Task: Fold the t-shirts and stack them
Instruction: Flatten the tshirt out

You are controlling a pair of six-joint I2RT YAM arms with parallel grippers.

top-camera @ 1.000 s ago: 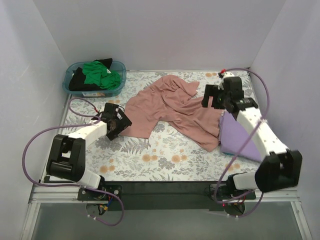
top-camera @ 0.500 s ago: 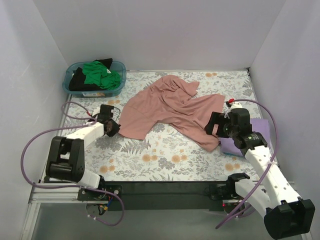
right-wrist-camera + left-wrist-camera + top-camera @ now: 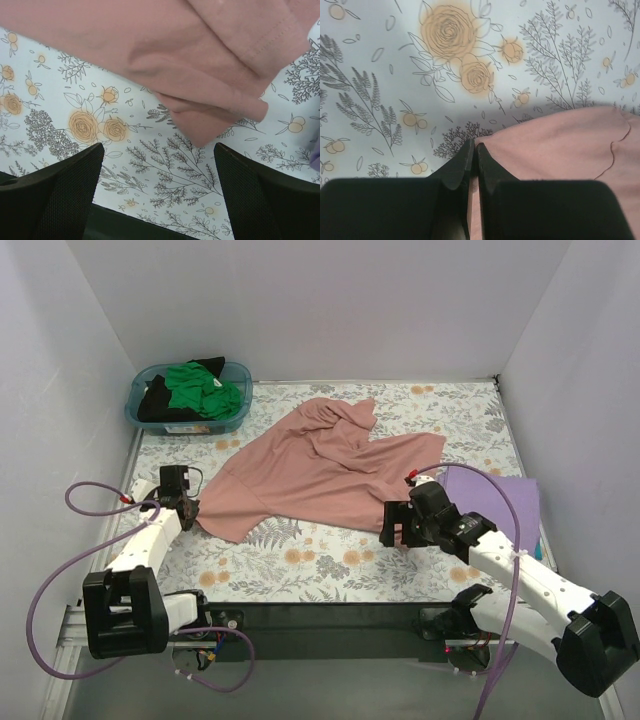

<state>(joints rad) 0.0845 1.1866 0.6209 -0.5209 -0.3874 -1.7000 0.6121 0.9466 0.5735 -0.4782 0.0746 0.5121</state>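
Observation:
The dusty pink t-shirt (image 3: pixel 320 470) lies loosely spread across the middle of the floral cloth. My left gripper (image 3: pixel 190 512) is at its near-left corner, shut on the hem; in the left wrist view the fingers (image 3: pixel 475 150) pinch pink cloth (image 3: pixel 560 145). My right gripper (image 3: pixel 395 525) is low by the shirt's near-right corner, open. In the right wrist view the gripper (image 3: pixel 159 147) has only table cloth in its gap, with the pink corner (image 3: pixel 200 75) just ahead. A lavender t-shirt (image 3: pixel 500 500) lies flat at the right. Green (image 3: pixel 205 390) and black (image 3: pixel 155 400) t-shirts sit in the basket.
The teal basket (image 3: pixel 135 408) stands at the far left corner. White walls close in on the left, back and right. The floral table cloth (image 3: pixel 330 565) covers the table, and its dark front edge (image 3: pixel 125 227) runs just below my right gripper.
My left gripper shut on the pink shirt's corner and drew it left and nearer, spreading the shirt. The right arm swung from the far right down to the shirt's near-right corner.

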